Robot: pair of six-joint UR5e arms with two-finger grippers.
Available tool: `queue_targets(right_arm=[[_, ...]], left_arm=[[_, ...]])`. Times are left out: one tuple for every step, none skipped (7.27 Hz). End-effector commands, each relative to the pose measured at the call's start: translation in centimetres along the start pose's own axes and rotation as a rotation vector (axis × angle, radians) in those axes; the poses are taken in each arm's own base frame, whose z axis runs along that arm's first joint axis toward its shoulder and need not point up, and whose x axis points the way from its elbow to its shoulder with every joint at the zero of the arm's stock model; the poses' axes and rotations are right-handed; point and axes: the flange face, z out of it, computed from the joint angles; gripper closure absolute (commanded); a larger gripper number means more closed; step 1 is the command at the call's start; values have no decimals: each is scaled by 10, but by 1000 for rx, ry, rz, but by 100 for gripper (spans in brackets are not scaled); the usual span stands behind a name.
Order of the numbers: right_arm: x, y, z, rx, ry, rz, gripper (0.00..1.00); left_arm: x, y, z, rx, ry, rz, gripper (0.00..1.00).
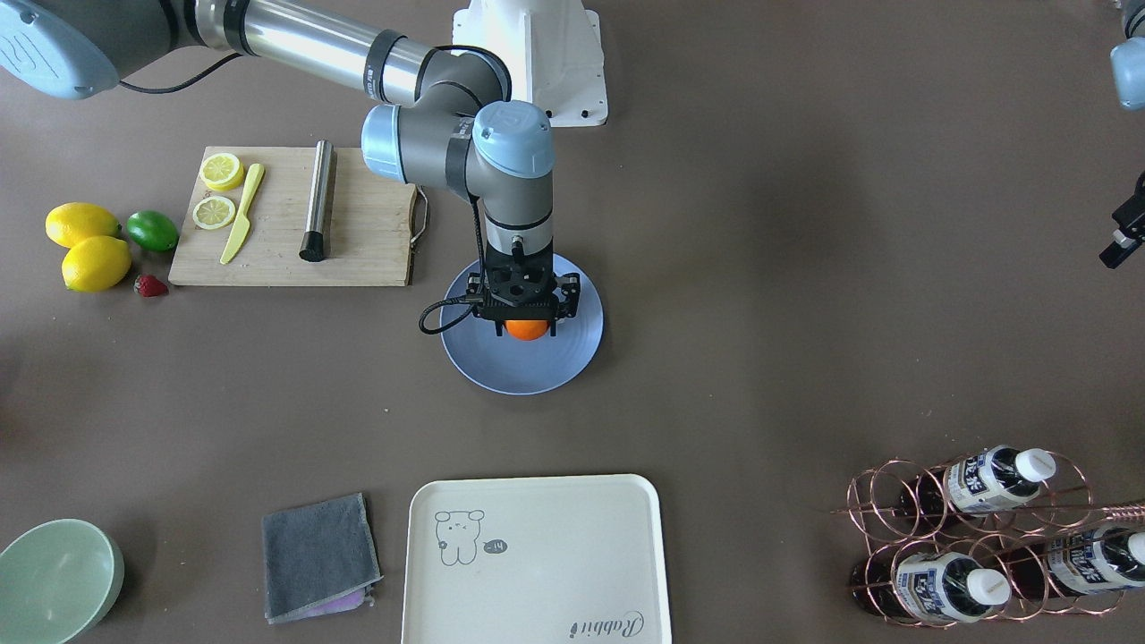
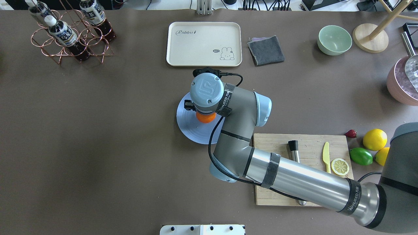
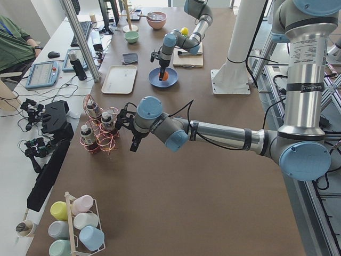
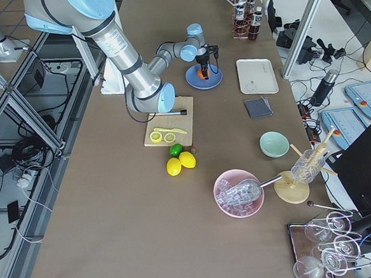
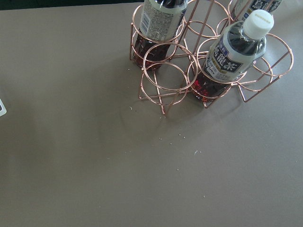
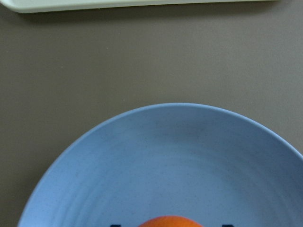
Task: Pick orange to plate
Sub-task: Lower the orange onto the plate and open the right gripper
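Orange [image 1: 526, 331] is sitting between the two fingers of the right gripper [image 1: 525, 327], which is pointing straight down over it. The fingers [image 1: 497, 324] are standing wide apart, close against either side of the fruit, but whether they are actually pressing on it cannot be told. Being round, the fruit is showing no long axis, and its stem end is not showing in any view. It is lying over the middle of the plate [image 1: 519, 380], and the views are not settling whether it is touching the plate's surface. The wrist view is catching only the orange's top edge against the blue rings. A wooden cutting board [image 1: 358, 241] is lying just beside the plate, and a cream tray [image 1: 537, 555] is lying well apart from it. The left gripper [image 3: 134, 145] is hanging far off near a white-capped bottle [image 5: 234, 52]; it is fully open.
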Motion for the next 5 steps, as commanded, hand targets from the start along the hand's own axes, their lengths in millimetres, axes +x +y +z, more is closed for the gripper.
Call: queue_targets(right_arm=[[-2,5,2,-2,0,3,0],[-3,5,-1,-2,-6,3,0],[-4,5,-4,-5,-8,2,0],[-3,-6,-19,0,-25,10,0],[1,-19,-52,-32,-19,21,0]], left_arm=[[1,-2,0,1,1,1,2],[2,-2,0,0,2,2,1],[1,-2,-1,2,2,2,1],[2,-2,0,0,2,2,1],[3,-3,-1,2,3,5,1]])
